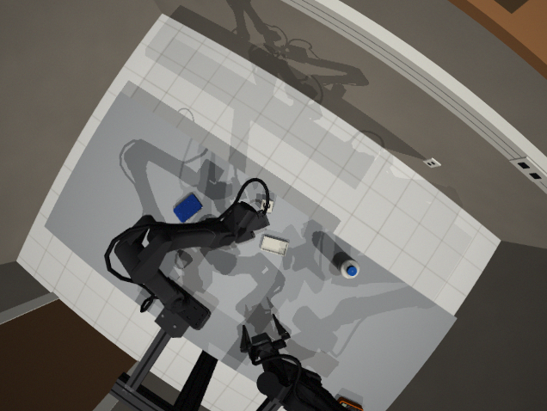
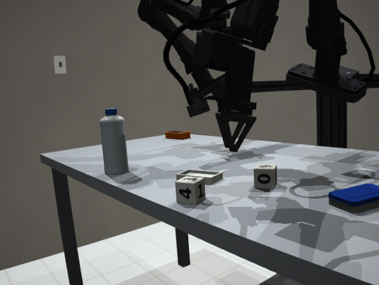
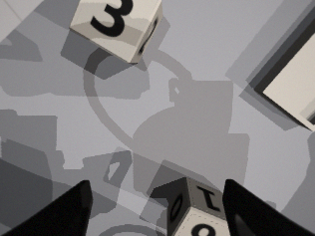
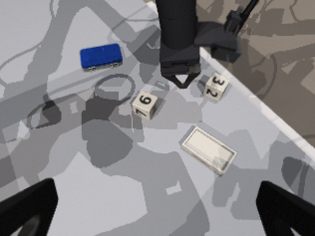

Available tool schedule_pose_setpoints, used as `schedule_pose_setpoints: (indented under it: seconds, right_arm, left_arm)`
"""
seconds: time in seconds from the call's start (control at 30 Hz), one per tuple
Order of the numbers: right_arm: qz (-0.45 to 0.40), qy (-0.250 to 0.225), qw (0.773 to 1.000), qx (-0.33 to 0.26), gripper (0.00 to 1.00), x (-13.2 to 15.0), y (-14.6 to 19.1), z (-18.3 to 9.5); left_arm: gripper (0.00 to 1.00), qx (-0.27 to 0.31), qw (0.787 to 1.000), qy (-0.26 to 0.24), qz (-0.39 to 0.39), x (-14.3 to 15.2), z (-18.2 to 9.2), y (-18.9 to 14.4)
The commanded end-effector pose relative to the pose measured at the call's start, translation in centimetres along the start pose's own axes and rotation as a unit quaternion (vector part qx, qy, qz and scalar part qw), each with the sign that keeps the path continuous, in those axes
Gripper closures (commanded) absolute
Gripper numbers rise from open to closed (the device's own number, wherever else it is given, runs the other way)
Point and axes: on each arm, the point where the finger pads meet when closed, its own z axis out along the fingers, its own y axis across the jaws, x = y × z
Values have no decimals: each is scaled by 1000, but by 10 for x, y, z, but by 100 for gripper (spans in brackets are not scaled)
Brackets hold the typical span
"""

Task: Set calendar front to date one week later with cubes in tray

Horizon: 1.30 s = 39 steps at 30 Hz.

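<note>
My left gripper [image 2: 234, 149] [image 3: 157, 189] [image 4: 182, 75] is open and empty above the table, between the two cubes. One cube [image 2: 265, 176] [image 3: 191, 220] [image 4: 145, 105] is on the table; the exterior view shows a sideways 0, and the left wrist view shows a 1 and a round digit, 6 or 9. The left arm hides it in the top view. The other cube [image 1: 270, 205] [image 2: 189, 189] [image 3: 117, 29] [image 4: 216, 87] has 3 on top, with 4, 1 and 2 on its sides. The shallow tray [image 1: 272, 244] [image 2: 216, 177] [image 3: 294, 89] [image 4: 208, 148] is empty. My right gripper [image 1: 259, 322] [image 4: 157, 189] is open and empty.
A blue box [image 1: 187, 207] [image 2: 355, 194] [image 4: 101, 56] lies beyond the 0 cube. A white bottle [image 1: 349, 268] [image 2: 114, 146] with a blue cap stands on the tray's other side. An orange device [image 1: 349, 404] [image 2: 177, 135] lies at the far end. The 3 cube is near the table edge.
</note>
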Motion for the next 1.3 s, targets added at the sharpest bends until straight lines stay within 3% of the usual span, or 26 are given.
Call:
schedule_pose_setpoints:
  seconds: [0.0, 0.27, 0.47, 0.53, 0.73, 1.1, 1.27]
  right_arm:
    - [37, -29, 998, 32, 0, -23, -12, -3]
    - [75, -49, 992, 90, 0, -31, -34, -6]
    - [89, -56, 988, 114, 0, -34, -43, -8]
    - [89, -56, 988, 114, 0, -34, -43, -8]
    - [97, -59, 986, 126, 0, -34, -47, -9]
    - [97, -59, 985, 127, 0, -34, -47, -9]
    - [97, -59, 985, 127, 0, -34, -47, -9]
  left_arm:
    - [30, 21, 994, -13, -105, -26, 4, -7]
    - [30, 9, 954, 33, -297, -54, 21, 10]
    - [30, -7, 907, 68, -416, -68, 32, 17]
    - [30, -7, 907, 68, -416, -68, 32, 17]
    - [30, -21, 870, 85, -486, -80, 44, 22]
    - [31, -21, 863, 92, -495, -76, 67, 23]
    - [40, -19, 863, 82, -498, -78, 93, 28]
